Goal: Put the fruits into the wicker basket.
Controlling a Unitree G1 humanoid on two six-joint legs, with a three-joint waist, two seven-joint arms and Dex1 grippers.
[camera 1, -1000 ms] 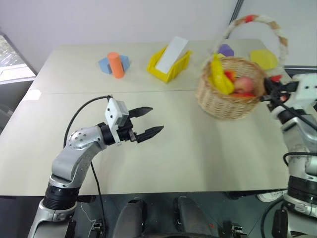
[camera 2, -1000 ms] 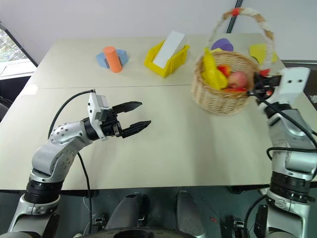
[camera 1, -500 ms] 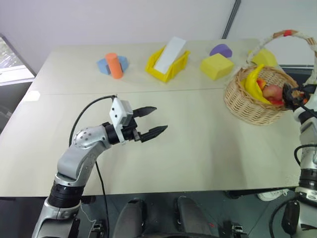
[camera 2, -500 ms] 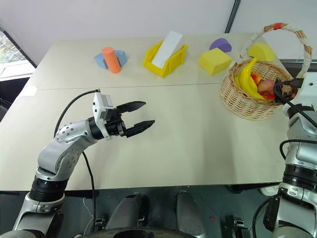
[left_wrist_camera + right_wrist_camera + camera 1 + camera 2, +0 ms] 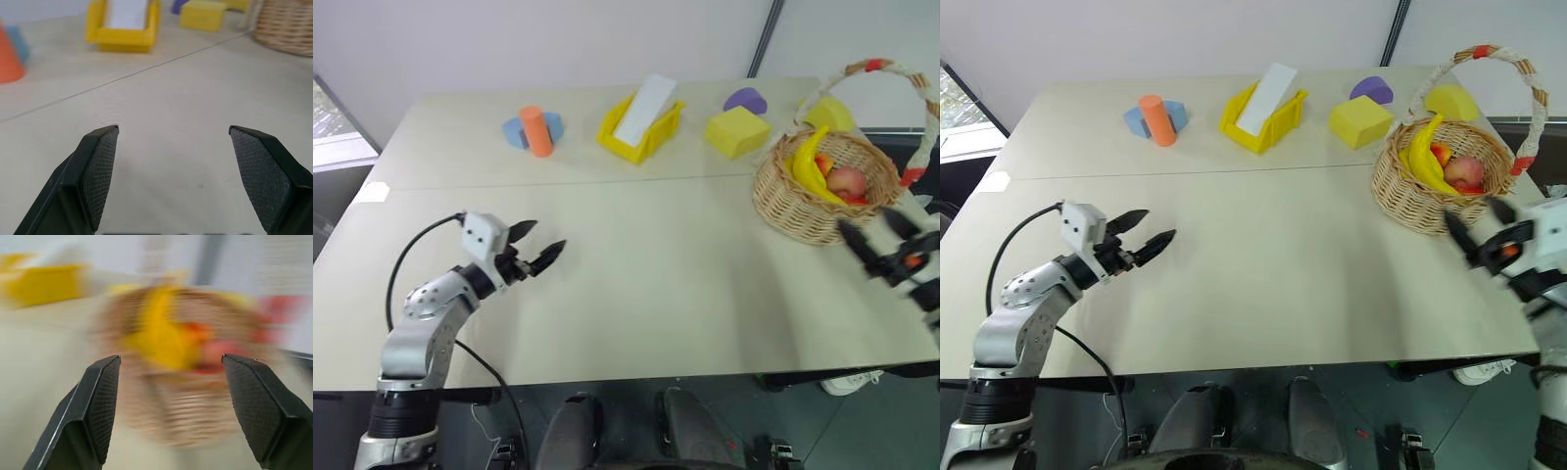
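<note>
The wicker basket [image 5: 800,213] stands on the table's right side, its rope-wrapped handle arching over it. Inside lie the fruits: a yellow banana [image 5: 809,164], a red-pink apple [image 5: 848,180] and a bit of red beside them. My right gripper [image 5: 867,223] hovers open and empty just in front of the basket, apart from it. Seen from the right wrist, the basket [image 5: 186,401] lies straight ahead past the spread fingers [image 5: 102,396]. My left gripper [image 5: 546,236] is open and empty low over the table's left part, far from the basket.
Along the far edge stand an orange cylinder [image 5: 539,130] on a blue block, a yellow bin [image 5: 641,129] holding a white card, a yellow foam block [image 5: 737,132] and a purple piece [image 5: 744,98]. Another yellow block [image 5: 829,111] sits behind the basket.
The right gripper let go of the basket, opened and drew back toward me. The basket moved right, then settled on the table. The left arm swung left and lower, still open.
</note>
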